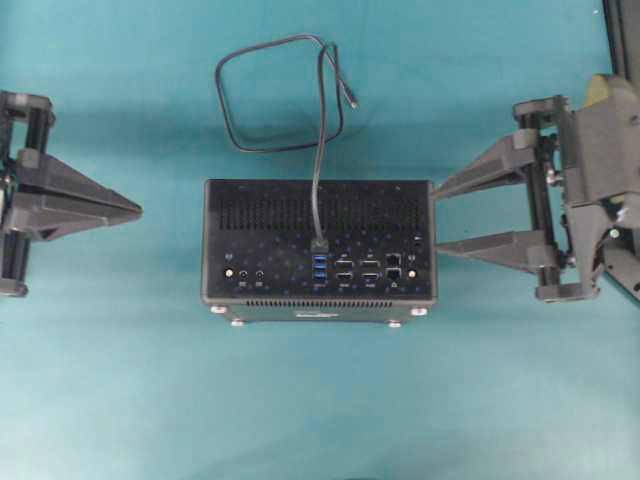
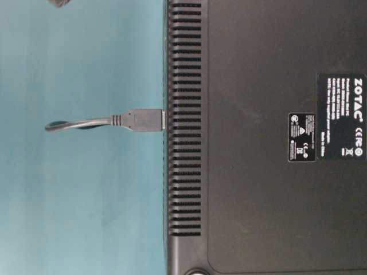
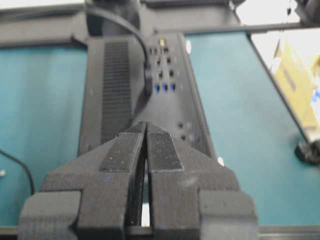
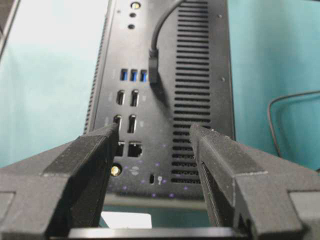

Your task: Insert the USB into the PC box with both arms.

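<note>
PC box (image 1: pixel 318 250) lying centred on teal table (image 1: pixel 120 380), port face up. USB (image 1: pixel 318 243) plug standing in the top blue port of the column, cable (image 1: pixel 280 95) running up over the vent slots into a loose loop beyond the box, free end lying on the table. Table-level view showing plug body flush against the box edge; insertion judged complete or nearly so.

Left gripper (image 1: pixel 135 210) well apart from the box's left side, jaws pressed together, holding nothing. Right gripper (image 1: pixel 437 220) spread wide, tips at the box's right edge, nothing between them; contact with the box not determinable.

Step in hand, as judged: release and withdrawal. Advisable to back both arms straight out sideways, clear of the cable, without nudging the box or dragging the loop, so as not to lever the plug.

Depth of seating not verifiable: socket interior hidden by plug. Right arm cut off at frame edge overhead. Labels on box underside too small to read beyond the brand. Port markings blurred in both wrist views.
</note>
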Robot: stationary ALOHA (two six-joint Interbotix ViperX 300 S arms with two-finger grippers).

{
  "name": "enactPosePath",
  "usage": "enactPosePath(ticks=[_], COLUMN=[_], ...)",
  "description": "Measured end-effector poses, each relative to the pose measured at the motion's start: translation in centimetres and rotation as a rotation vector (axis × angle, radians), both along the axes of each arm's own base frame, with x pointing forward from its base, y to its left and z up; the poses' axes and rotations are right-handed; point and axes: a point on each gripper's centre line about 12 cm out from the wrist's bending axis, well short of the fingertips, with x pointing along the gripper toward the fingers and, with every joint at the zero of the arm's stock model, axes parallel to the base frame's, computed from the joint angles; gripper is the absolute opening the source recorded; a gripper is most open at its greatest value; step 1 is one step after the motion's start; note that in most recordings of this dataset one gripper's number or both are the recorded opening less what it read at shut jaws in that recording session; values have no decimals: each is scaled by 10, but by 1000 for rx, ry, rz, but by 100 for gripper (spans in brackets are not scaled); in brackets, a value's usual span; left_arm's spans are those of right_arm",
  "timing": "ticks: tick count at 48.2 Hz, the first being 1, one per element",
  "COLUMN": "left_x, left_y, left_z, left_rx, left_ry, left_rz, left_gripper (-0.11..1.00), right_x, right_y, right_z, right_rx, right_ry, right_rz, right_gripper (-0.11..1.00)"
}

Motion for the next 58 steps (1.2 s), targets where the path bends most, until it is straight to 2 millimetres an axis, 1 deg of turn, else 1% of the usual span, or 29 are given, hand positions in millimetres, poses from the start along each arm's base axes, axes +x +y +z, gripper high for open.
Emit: enactPosePath(ticks=[9, 14, 19, 29, 33, 38, 41, 49, 58], left_x=[1, 0, 2, 6, 7, 11, 12, 20, 19], left_y=[0, 0, 0, 0, 0, 1, 2, 3, 3], left_z=[-1, -3, -4, -6, 1, 19, 22, 8, 0], left_rx=[0, -10, -45, -77, -85, -90, -91, -100, -92], left_ry=[5, 9, 20, 33, 15, -28, -34, 23, 90], left_rz=[0, 2, 8, 15, 15, 19, 25, 35, 39], left_gripper=[0, 0, 0, 0, 0, 0, 0, 0, 0], right_x=[-8, -11, -12, -13, -13, -14, -14, -14, -14], right_y=[-3, -4, -4, -5, -5, -5, -5, -5, -5], right_z=[0, -3, -7, -9, -9, -8, -8, -8, -8], right_rx=[4, 6, 7, 10, 11, 31, 45, 52, 52], right_ry=[-22, -22, -20, -23, -23, -23, -22, -21, -20], right_rz=[-2, -4, -3, -4, -6, -13, -19, -23, -23], right_gripper=[65, 65, 65, 65, 65, 65, 65, 65, 65])
